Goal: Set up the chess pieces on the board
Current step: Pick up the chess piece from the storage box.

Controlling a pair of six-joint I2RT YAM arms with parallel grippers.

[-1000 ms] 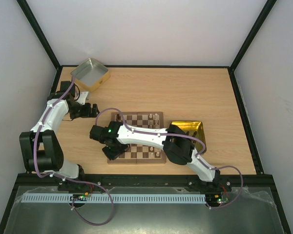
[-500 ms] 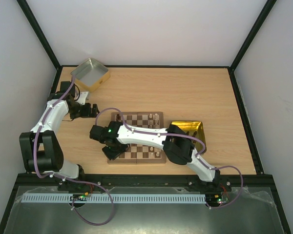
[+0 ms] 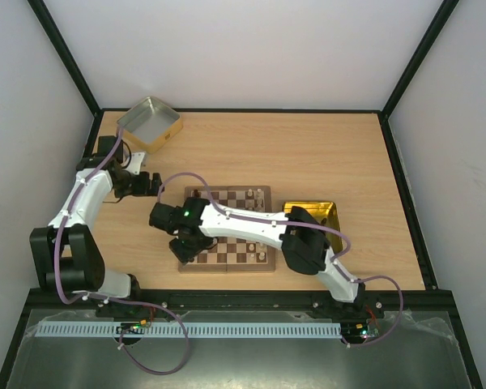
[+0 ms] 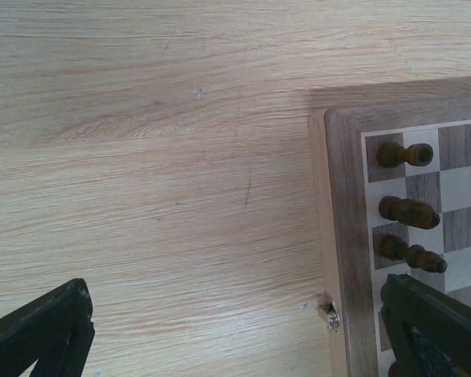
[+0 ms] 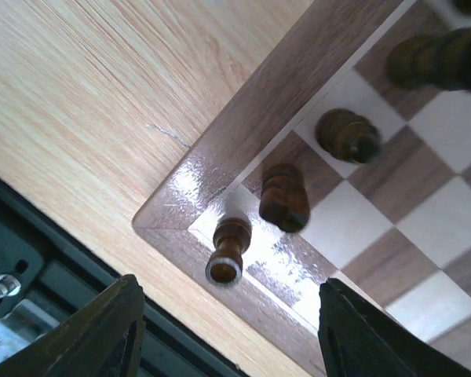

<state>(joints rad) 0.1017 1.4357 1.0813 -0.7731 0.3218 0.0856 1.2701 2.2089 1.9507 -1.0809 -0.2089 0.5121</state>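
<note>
The right gripper (image 5: 229, 297) hung low over the near left corner of the flat square wooden chessboard with dark brown and tan checks (image 5: 243, 133). Its two black jaws were spread apart and held nothing. A moment before they had been nearly closed, and they had since widened. Between them, clear of both, a tiny dark brown wooden chess piece with a pale-ringed top (image 5: 226, 253) stood upright on the corner square. This looked like a release just made, with one more dark piece set down on its edge square and the gripper free to lift away for another.

Just beside it along the same edge stood a second dark piece (image 5: 284, 198), then a third dark piece (image 5: 347, 135), each on its own square.

The left gripper (image 4: 235, 334) was wide open and empty, much where it had been. It hovered over the light wooden desk (image 4: 141, 157) just outside the board's rim.

From overhead, the board lay mid-desk with a few cream pieces (image 3: 259, 194) at its far right end. A yellow-gold square tin (image 3: 326, 212) sat just beside its right side, and a silver square tin (image 3: 150, 121) sat well apart at the far left corner. Many squares were bare, so the setup seemed only partway done.
</note>
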